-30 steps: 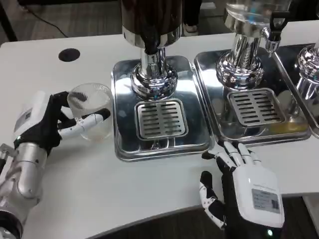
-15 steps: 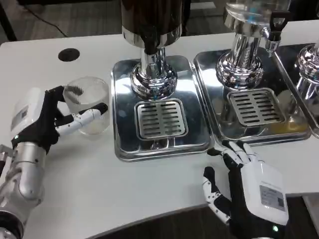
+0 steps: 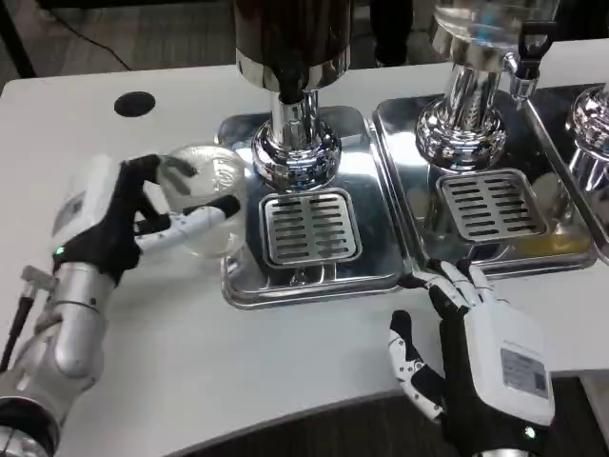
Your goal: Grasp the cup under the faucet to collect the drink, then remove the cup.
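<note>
My left hand (image 3: 119, 221) grips a clear plastic cup (image 3: 209, 195), lifted and tilted with its mouth toward the camera, at the left edge of the steel drip tray (image 3: 238, 276). The dark drink dispenser's chrome column (image 3: 295, 143) and its faucet (image 3: 288, 84) stand just right of the cup, above the slotted grate (image 3: 309, 227). My right hand (image 3: 476, 333) rests on the table in front of the trays, fingers spread and holding nothing.
A second dispenser (image 3: 471, 114) with its own drip tray (image 3: 561, 252) stands to the right, and part of a third (image 3: 590, 124) at the far right edge. A black round hole (image 3: 133, 104) marks the table at back left.
My left hand has carried the cup right and up, from the bare table to the drip tray's left edge, tilting it. The right hand has stayed nearly in place.
</note>
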Controlling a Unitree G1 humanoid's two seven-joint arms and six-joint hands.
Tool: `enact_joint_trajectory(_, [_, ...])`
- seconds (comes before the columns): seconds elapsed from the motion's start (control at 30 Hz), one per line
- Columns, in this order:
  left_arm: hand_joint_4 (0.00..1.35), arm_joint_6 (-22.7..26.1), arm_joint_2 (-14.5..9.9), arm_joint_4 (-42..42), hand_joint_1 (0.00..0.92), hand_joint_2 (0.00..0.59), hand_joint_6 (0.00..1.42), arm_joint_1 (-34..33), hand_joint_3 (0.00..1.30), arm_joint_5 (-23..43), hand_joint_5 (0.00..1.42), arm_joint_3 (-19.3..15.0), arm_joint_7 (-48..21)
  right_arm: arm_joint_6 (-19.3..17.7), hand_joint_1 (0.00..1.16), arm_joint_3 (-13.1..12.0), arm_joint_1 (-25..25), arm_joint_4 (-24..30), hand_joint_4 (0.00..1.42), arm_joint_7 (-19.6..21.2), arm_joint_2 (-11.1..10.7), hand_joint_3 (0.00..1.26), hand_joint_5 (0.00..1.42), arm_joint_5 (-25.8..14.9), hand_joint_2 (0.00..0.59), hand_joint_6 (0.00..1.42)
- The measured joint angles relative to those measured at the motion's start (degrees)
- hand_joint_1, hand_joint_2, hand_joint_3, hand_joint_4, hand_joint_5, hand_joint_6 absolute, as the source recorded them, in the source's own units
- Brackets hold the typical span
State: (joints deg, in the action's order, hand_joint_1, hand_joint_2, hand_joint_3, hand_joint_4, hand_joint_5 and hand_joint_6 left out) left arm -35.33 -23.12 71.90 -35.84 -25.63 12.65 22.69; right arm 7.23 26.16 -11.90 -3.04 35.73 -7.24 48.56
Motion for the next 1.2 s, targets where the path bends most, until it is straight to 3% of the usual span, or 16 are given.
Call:
enact_joint_trajectory(0.1, [0.76,-0.46,1.90,-0.19,0.509,0.096,1.39,-0.86,0.63,-0.95,1.03,1.63,-0.81,0.00,0.52,-0.08,-0.22,1.37,0.18,0.02,0.18,0.38,0.10,0.09,0.495,0.16])
enact_joint_trajectory(0.37, [0.76,-0.46,3.64,-0.20,0.511,0.090,1.39,-2.10,0.63,-2.21,1.03,2.91,-1.15,0.02,0.52,-0.27,-1.75,2.95,0.17,0.03,0.46,0.38,0.10,0.84,0.496,0.16])
enact_joint_trajectory(1.2, [0.72,6.65,6.44,2.03,0.520,0.094,1.30,-7.72,0.61,-6.44,0.98,5.90,2.36,0.08,0.52,-0.56,-3.13,5.08,0.17,0.02,2.16,0.38,0.10,2.13,0.501,0.16])
